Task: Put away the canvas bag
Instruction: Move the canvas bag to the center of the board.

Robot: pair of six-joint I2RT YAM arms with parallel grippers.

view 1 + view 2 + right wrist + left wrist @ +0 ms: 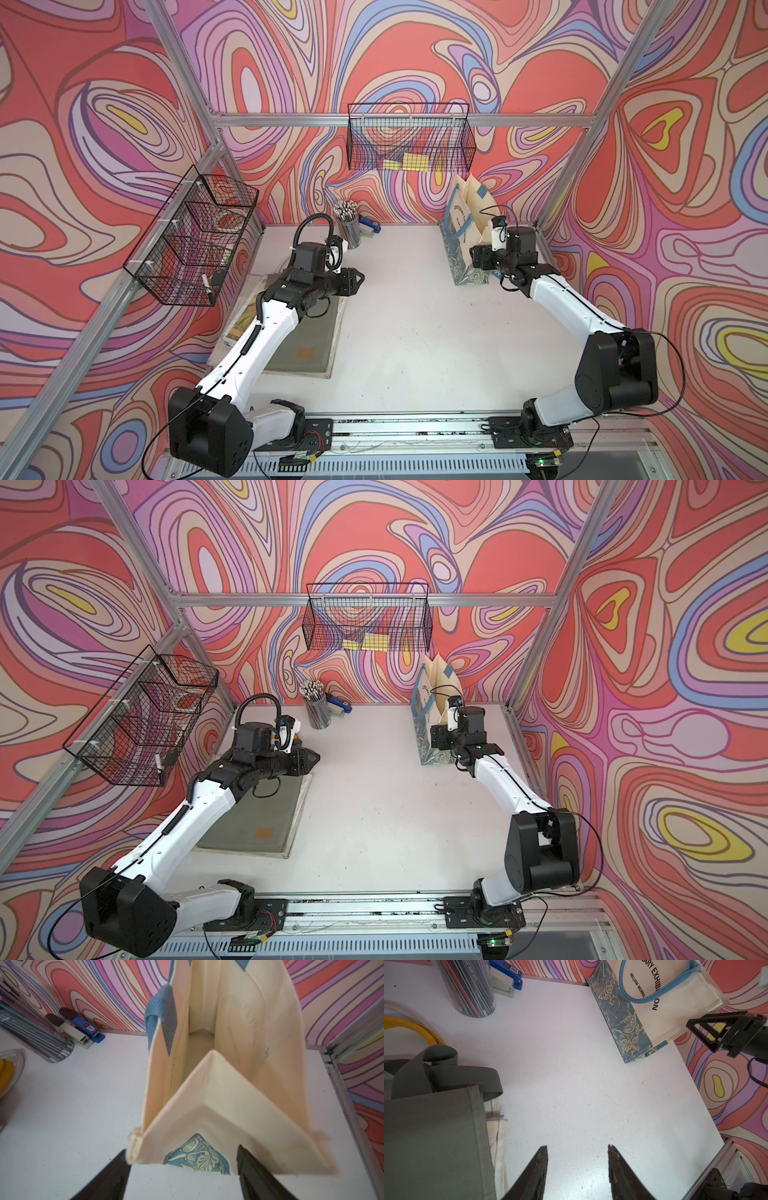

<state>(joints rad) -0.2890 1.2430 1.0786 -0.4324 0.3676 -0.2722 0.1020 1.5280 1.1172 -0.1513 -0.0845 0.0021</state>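
Note:
The canvas bag (459, 232) (424, 704) is cream with a blue floral base and blue handles. It stands upright at the back right of the table. In the right wrist view its mouth (228, 1095) gapes and the near side panel is folded inward. My right gripper (181, 1148) (476, 257) is open, with a finger on either side of that near end up at the top rim. My left gripper (577, 1147) (353, 280) hangs open over bare table, beside a flat grey-green fabric bag (431, 1136) (307, 332).
A cup of pencils (349, 228) and two staplers (370, 226) stand at the back. One wire basket (411, 141) hangs on the back wall and another (195, 241) on the left wall. The grey-green bag lies on a stack of flat items at the left.

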